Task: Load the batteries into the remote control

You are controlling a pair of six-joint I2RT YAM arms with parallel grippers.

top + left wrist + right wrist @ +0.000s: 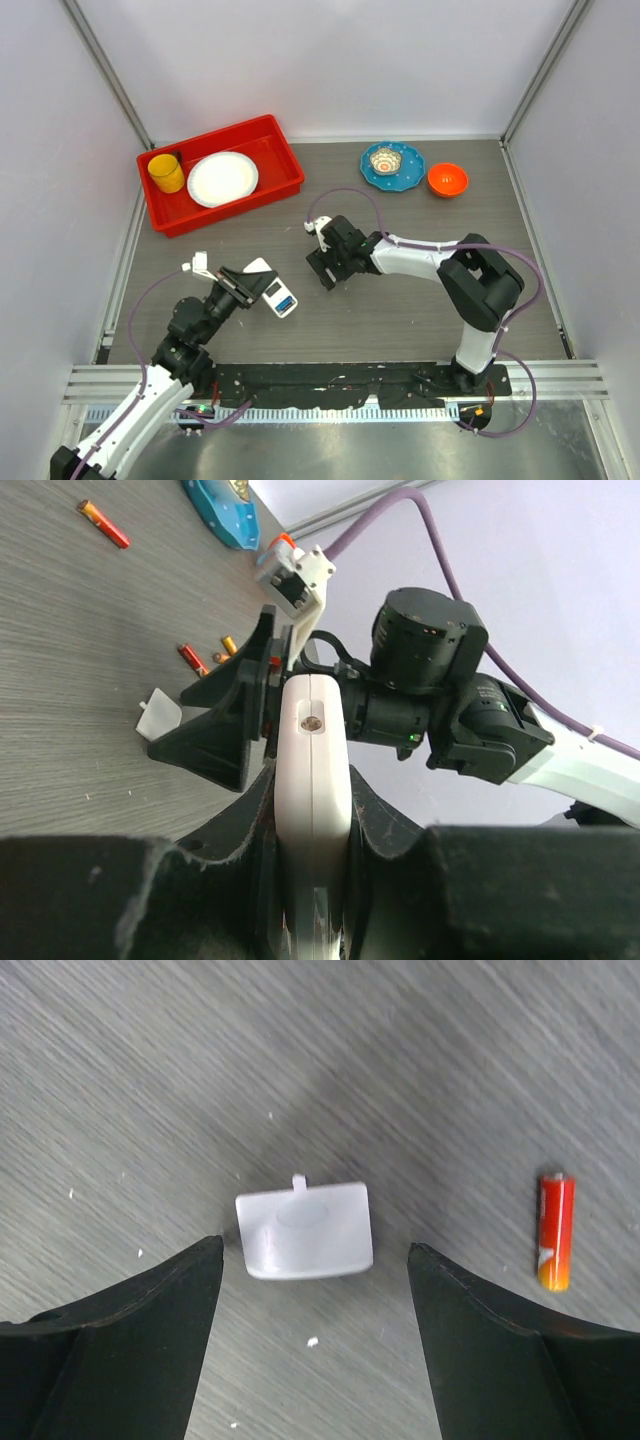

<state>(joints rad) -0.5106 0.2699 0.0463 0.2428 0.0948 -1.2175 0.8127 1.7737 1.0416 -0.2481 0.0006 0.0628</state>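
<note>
Holding the remote control [312, 770] on edge, the left gripper [248, 285] has its jaws pinched on the white body, near the left side of the table [400, 300]; in the top view the handset's small screen faces upward. The right gripper [325, 262] hangs low over the middle of the table with its jaws spread; the right wrist view shows the small white cover piece [305, 1230] lying flat between them, untouched, and one orange-red battery [556, 1230] just to the side. More batteries [193, 659] lie loose on the table beyond, seen from the left wrist. My reading is that the cover is off and set down, so the step in hand is picking it up. The next move calls for closing the right jaws gently on the cover between them; then carrying it to the open compartment, which no view shows clearly.
</note>
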